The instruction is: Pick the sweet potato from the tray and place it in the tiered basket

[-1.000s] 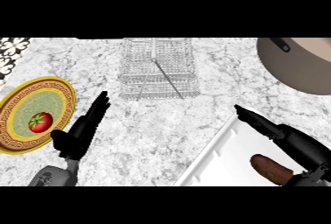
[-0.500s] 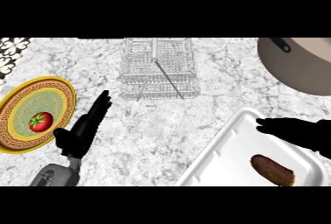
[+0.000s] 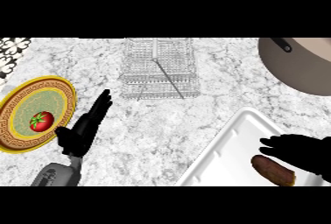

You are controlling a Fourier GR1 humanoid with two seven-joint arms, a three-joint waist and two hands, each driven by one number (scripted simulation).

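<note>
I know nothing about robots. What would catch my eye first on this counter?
Probably the red tomato on the gold-rimmed plate at the left, the brightest spot on the pale marble. Next, the right hand over the white tray at the lower right, just above the brown sweet potato. The wire basket sits at the top centre, and the left hand rests open beside the plate.

My right hand (image 3: pixel 304 151) cut off at the right edge, covering part of the tray (image 3: pixel 223 151), tray and sweet potato (image 3: pixel 272 170) clipped below, pot (image 3: pixel 301 63) cropped at the surface's far right corner.
</note>
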